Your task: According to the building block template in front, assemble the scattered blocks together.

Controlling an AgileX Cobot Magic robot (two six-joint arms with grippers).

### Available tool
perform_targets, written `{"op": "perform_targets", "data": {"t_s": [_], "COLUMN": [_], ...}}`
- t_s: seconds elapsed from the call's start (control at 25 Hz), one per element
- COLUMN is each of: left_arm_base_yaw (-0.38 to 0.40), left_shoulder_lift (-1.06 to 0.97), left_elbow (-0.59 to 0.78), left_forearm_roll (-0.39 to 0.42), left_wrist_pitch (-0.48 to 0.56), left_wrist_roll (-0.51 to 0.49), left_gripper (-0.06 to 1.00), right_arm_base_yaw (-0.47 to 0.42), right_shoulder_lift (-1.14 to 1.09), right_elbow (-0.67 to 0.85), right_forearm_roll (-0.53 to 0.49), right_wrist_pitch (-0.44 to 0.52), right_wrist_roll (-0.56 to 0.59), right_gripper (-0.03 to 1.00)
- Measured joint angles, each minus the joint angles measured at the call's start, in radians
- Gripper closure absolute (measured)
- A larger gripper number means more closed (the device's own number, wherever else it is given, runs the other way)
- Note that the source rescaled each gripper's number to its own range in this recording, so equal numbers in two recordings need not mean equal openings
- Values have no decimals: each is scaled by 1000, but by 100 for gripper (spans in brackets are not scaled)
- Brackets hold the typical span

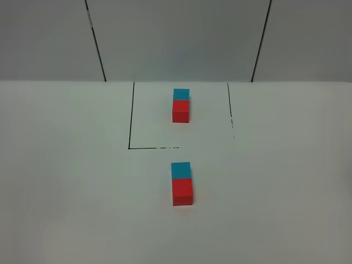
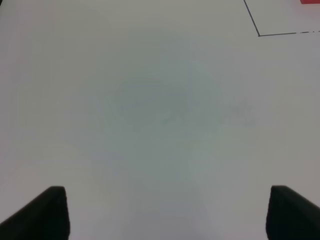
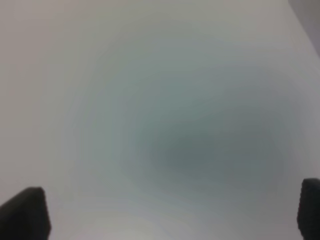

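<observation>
The building block template is a thin black outline [image 1: 131, 121] at the back of the table, with a cyan-blue cube [image 1: 181, 93] touching a red cube [image 1: 181, 111] inside it. In front of it lie the scattered blocks: a cyan-blue cube [image 1: 180, 170] touching a red cube [image 1: 182, 192], in one line. Neither arm shows in the exterior high view. My left gripper [image 2: 167, 215] is open over bare table, with the outline's corner [image 2: 258, 35] and a red sliver [image 2: 310, 1] at the edge of its view. My right gripper [image 3: 167, 212] is open over blurred bare table.
The white table [image 1: 66, 181] meets a grey wall [image 1: 176, 38] with two dark vertical seams behind the outline. The outline's front and right lines are partly broken.
</observation>
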Motion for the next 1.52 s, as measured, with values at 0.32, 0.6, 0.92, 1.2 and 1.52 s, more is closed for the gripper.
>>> {"op": "perform_targets", "data": {"t_s": [0.32, 0.6, 0.92, 1.2, 1.52], "left_arm_base_yaw": [0, 0, 0, 0, 0], "left_shoulder_lift": [0, 0, 0, 0, 0], "left_elbow": [0, 0, 0, 0, 0], "left_forearm_roll": [0, 0, 0, 0, 0], "left_wrist_pitch": [0, 0, 0, 0, 0], "left_wrist_roll": [0, 0, 0, 0, 0], "left_gripper": [6, 6, 6, 6, 6], "right_arm_base_yaw": [55, 142, 239, 259, 260], "right_shoulder_lift": [-339, -593, -801, -939, -1089], "right_elbow": [150, 247, 381, 459, 491], "right_forearm_roll": [9, 10, -11, 4, 14], "right_wrist_pitch": [188, 313, 312, 310, 326], "right_wrist_roll": [-27, -60, -63, -61, -61], "right_gripper": [-3, -3, -3, -3, -3]}}
